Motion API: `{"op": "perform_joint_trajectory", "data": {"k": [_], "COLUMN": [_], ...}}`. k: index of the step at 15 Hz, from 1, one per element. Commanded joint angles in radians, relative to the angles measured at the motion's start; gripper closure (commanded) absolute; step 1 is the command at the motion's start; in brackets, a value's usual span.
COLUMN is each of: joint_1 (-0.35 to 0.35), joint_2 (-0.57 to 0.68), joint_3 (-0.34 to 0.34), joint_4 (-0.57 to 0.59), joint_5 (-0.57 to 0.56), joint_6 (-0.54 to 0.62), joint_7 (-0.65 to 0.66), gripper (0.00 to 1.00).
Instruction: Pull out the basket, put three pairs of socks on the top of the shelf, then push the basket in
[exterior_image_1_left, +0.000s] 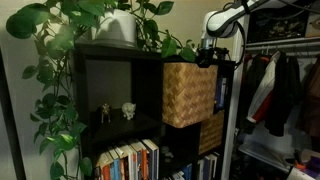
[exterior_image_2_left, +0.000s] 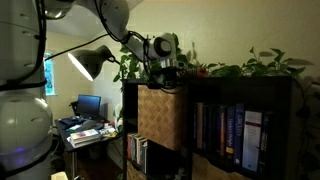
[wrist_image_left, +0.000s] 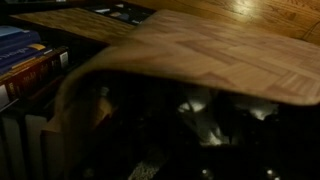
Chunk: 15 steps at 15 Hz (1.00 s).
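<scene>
Now, tan woven basket (exterior_image_1_left: 190, 93) jutting from black shelf (exterior_image_1_left: 110, 62) — tool (exterior_image_1_left: 208, 60) above, grip unclear

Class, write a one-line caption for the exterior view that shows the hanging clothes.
Robot pincer poised over the tan wicker basket, which juts out of the black shelf.

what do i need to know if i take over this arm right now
Gripper: at the top rim of the basket; I cannot tell whether the jaws are open or shut.
Basket: sticks partway out of an upper cubby of the shelf in both exterior views.
Inside it, the wrist view shows pale bundles, probably socks, but they are blurry.
Shelf top: a plant sits there, and no socks are visible.
Done: basket pulled out.
Left: put three pairs of socks on the shelf top, then push the basket in.
</scene>
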Motion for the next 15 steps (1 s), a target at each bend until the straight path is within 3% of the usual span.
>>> {"op": "perform_joint_trajectory", "data": {"k": [1, 5, 15], "joint_1": [0.003, 0.004, 0.007], "joint_2": [-0.003, -0.027, -0.091], "joint_3": [-0.015, -0.011, -0.01], "joint_4": [0.006, 0.015, 0.072], "joint_5": [0.02, 0.005, 0.006], "joint_6": [-0.04, -0.077, -0.121], "joint_7": [-0.028, -0.012, -0.003], "gripper": [0.87, 0.95, 0.92]}}
